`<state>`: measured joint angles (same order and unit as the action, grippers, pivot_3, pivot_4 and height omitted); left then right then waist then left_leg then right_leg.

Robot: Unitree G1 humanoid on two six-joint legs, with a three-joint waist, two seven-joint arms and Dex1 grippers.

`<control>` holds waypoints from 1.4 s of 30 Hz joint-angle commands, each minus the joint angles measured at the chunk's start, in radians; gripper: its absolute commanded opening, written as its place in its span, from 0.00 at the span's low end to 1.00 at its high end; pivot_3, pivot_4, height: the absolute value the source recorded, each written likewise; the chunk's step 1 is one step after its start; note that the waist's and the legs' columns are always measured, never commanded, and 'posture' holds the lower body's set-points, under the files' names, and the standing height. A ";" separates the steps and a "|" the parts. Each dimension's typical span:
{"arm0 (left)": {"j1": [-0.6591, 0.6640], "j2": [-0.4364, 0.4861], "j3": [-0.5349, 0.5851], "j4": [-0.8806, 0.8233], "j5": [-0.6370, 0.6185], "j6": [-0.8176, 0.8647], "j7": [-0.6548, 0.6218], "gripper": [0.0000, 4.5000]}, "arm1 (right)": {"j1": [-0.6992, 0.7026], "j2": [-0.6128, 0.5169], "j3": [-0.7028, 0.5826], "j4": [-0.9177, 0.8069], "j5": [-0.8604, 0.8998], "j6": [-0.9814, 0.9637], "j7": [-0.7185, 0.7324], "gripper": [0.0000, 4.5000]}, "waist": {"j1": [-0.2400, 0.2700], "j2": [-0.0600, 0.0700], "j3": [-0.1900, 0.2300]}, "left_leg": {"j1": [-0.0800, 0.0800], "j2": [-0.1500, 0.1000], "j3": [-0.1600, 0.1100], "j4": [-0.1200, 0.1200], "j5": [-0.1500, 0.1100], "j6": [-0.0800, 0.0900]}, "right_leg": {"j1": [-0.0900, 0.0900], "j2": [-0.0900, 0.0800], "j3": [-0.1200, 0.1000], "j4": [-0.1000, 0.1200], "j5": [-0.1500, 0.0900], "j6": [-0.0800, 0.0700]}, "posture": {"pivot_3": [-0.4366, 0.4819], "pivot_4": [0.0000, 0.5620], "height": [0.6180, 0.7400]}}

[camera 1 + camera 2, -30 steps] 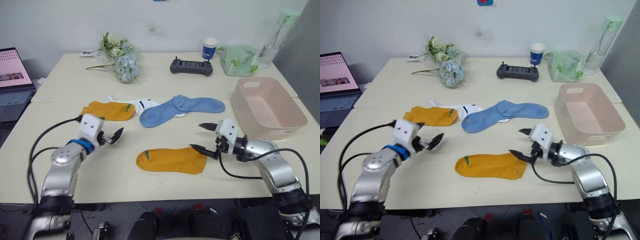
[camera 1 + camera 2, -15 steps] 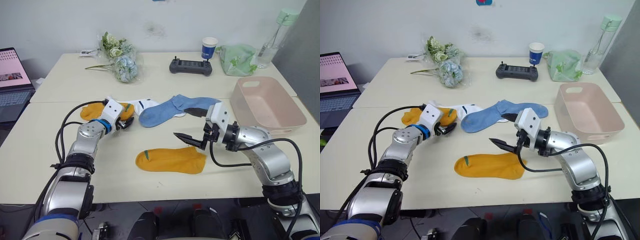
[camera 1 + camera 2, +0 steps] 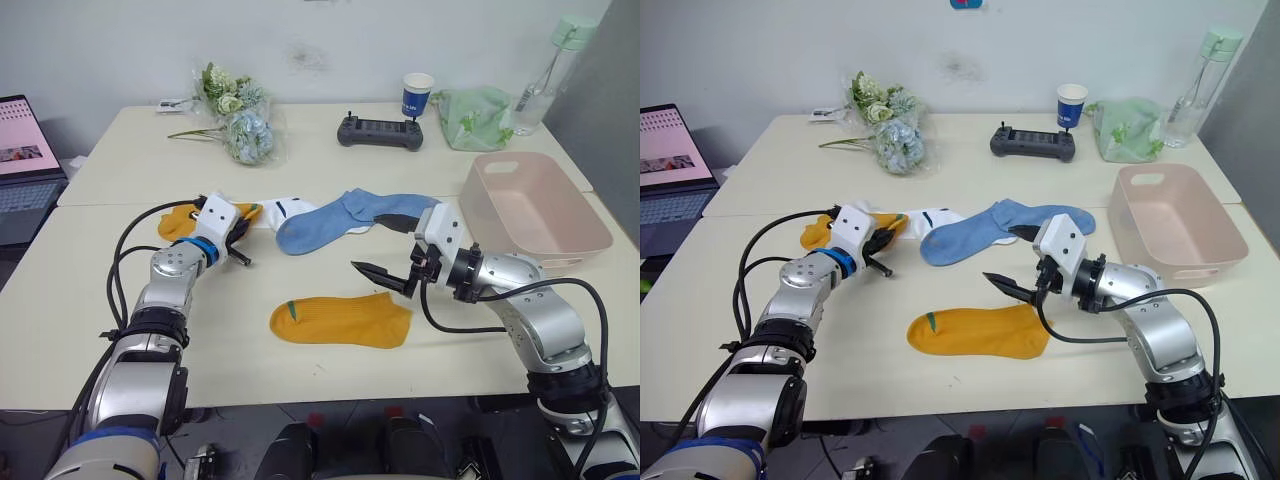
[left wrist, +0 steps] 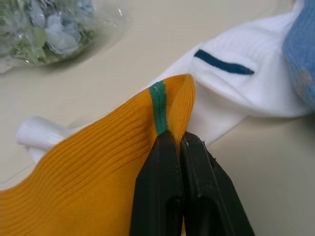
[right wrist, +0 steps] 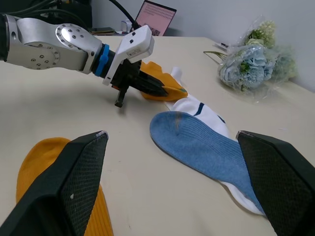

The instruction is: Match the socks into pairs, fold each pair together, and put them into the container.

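One yellow sock [image 3: 340, 320] lies flat at the worktop [image 3: 420, 180] front; the second yellow sock [image 4: 93, 182] lies further back on the left beside the white socks [image 3: 285, 210] and blue socks [image 3: 345, 217], which overlap mid-worktop. The left end effector [image 4: 173, 142] is clamped on the second yellow sock's toe end at its green stripe, while the right end effector [image 3: 385, 250] hovers above the worktop between the blue socks and the front yellow sock, fingers spread wide apart. The pink tub [image 3: 535, 212] stands empty at the right edge.
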<state>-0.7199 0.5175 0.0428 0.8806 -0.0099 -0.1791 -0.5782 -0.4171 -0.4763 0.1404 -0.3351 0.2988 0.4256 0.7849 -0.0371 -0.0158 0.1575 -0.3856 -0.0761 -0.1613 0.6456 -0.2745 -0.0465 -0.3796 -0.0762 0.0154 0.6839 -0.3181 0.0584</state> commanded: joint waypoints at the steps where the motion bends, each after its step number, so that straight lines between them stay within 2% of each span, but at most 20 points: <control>1: 0.054 0.033 0.045 -0.164 -0.063 0.031 -0.042 0.00 | -0.016 0.000 -0.024 -0.011 0.018 -0.011 -0.001 1.00 | -0.002 0.000 0.000 | 0.000 0.000 0.000 0.000 0.000 0.000 | 0.000 0.000 0.000 0.000 0.000 0.000 | 0.48 0.27 1.00; 2: 0.084 0.038 0.053 -0.237 -0.088 0.059 -0.067 0.00 | -0.016 -0.001 -0.025 -0.009 0.017 -0.012 -0.001 1.00 | -0.004 0.000 0.000 | 0.000 0.000 0.000 0.000 0.000 0.000 | 0.000 0.000 0.000 0.000 0.000 0.000 | 0.48 0.27 1.00; 6: 0.251 0.050 0.041 -0.699 -0.213 0.292 -0.150 0.00 | -0.015 -0.008 -0.041 0.024 0.005 -0.030 -0.006 1.00 | -0.011 0.000 0.000 | -0.001 0.001 0.000 0.000 0.000 0.000 | -0.001 -0.001 0.001 0.000 0.000 0.000 | 0.48 0.27 1.00; 9: 0.323 0.019 -0.041 -0.983 -0.276 0.470 -0.164 0.00 | -0.017 -0.020 -0.060 0.073 -0.008 -0.056 -0.007 1.00 | 0.000 0.000 0.000 | -0.002 0.000 -0.001 0.000 0.000 0.000 | 0.000 -0.001 0.001 -0.001 0.000 0.000 | 0.48 0.27 1.00; 11: 0.338 -0.016 -0.118 -1.112 -0.303 0.570 -0.162 0.00 | -0.020 -0.027 -0.078 0.097 -0.007 -0.066 -0.009 1.00 | 0.008 0.000 0.000 | -0.002 0.000 0.000 0.001 0.000 0.000 | 0.001 -0.001 0.001 -0.001 0.000 0.000 | 0.48 0.27 1.00; 13: 0.333 -0.055 -0.174 -1.166 -0.303 0.634 -0.141 0.00 | -0.022 -0.034 -0.085 0.113 -0.011 -0.076 -0.008 1.00 | 0.009 0.000 0.000 | -0.002 -0.001 0.000 0.001 0.000 0.000 | 0.002 -0.001 0.000 -0.002 0.001 0.001 | 0.48 0.27 1.00; 17: 0.292 -0.146 -0.295 -1.084 -0.225 0.644 -0.105 0.00 | -0.024 -0.039 -0.105 0.144 -0.016 -0.078 -0.026 1.00 | 0.003 0.000 0.000 | 0.000 0.000 0.001 0.001 0.000 0.000 | 0.002 0.001 0.000 -0.001 0.001 0.001 | 0.48 0.27 1.00; 19: 0.271 -0.189 -0.313 -1.014 -0.207 0.632 -0.089 0.00 | -0.021 -0.035 -0.120 0.149 -0.011 -0.069 -0.043 1.00 | 0.002 0.000 0.000 | 0.001 0.001 0.002 0.000 0.000 0.000 | 0.003 0.001 0.001 -0.001 0.001 0.001 | 0.48 0.27 1.00; 20: 0.265 -0.197 -0.324 -0.991 -0.195 0.612 -0.096 0.04 | -0.017 -0.037 -0.124 0.147 -0.009 -0.065 -0.046 1.00 | 0.002 0.000 0.000 | 0.001 0.001 0.002 0.000 0.000 0.000 | 0.003 0.001 0.001 -0.001 0.001 0.001 | 0.48 0.27 1.00; 22: 0.256 -0.206 -0.340 -0.976 -0.192 0.607 -0.119 0.14 | -0.005 -0.044 -0.128 0.142 -0.008 -0.063 -0.046 1.00 | 0.001 0.000 0.000 | 0.001 0.001 0.002 0.000 0.000 0.000 | 0.003 0.001 0.001 -0.001 0.001 0.001 | 0.48 0.27 1.00; 26: 0.261 -0.194 -0.322 -1.042 -0.248 0.659 -0.172 0.43 | 0.022 -0.057 -0.126 0.127 -0.012 -0.060 -0.046 1.00 | 0.005 0.000 0.000 | 0.001 0.000 0.001 0.000 0.000 0.000 | 0.003 0.001 0.001 -0.002 0.001 0.001 | 0.48 0.27 1.00; 30: 0.280 -0.116 -0.195 -1.099 -0.347 0.725 -0.213 0.71 | 0.052 -0.065 -0.105 0.117 -0.017 -0.046 -0.043 1.00 | 0.002 0.000 0.000 | 0.001 0.001 0.001 0.000 0.000 0.000 | 0.003 0.001 0.001 -0.002 0.001 0.001 | 0.48 0.27 1.00; 34: 0.285 -0.023 -0.055 -1.033 -0.337 0.691 -0.178 1.00 | 0.082 -0.060 -0.065 0.106 -0.032 0.015 -0.062 1.00 | 0.000 0.000 0.000 | 0.002 0.001 0.001 0.000 0.000 0.000 | 0.003 0.001 0.001 -0.002 0.001 0.001 | 0.48 0.27 1.00; 38: 0.304 0.055 0.004 -0.875 -0.285 0.592 -0.180 1.00 | 0.076 -0.013 -0.045 0.069 -0.020 0.178 -0.139 1.00 | 0.001 0.000 0.000 | 0.002 0.001 0.001 0.000 0.000 0.000 | 0.003 0.001 0.001 -0.002 0.001 0.001 | 0.48 0.27 1.00; 42: 0.278 0.043 -0.024 -0.720 -0.236 0.509 -0.191 1.00 | 0.050 0.024 -0.030 0.045 0.024 0.333 -0.155 1.00 | 0.012 0.000 0.000 | 0.001 0.000 0.000 0.001 0.000 0.000 | 0.003 0.000 0.000 -0.003 0.001 0.001 | 0.48 0.27 1.00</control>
<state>-0.4178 0.5673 0.0314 0.1316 -0.2644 0.3755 -0.7613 -0.3473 -0.4546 0.1065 -0.2387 0.2963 0.7081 0.6364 -0.0255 -0.0156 0.1575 -0.3846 -0.0765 -0.1612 0.6463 -0.2745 -0.0465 -0.3760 -0.0764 0.0155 0.6813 -0.3176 0.0590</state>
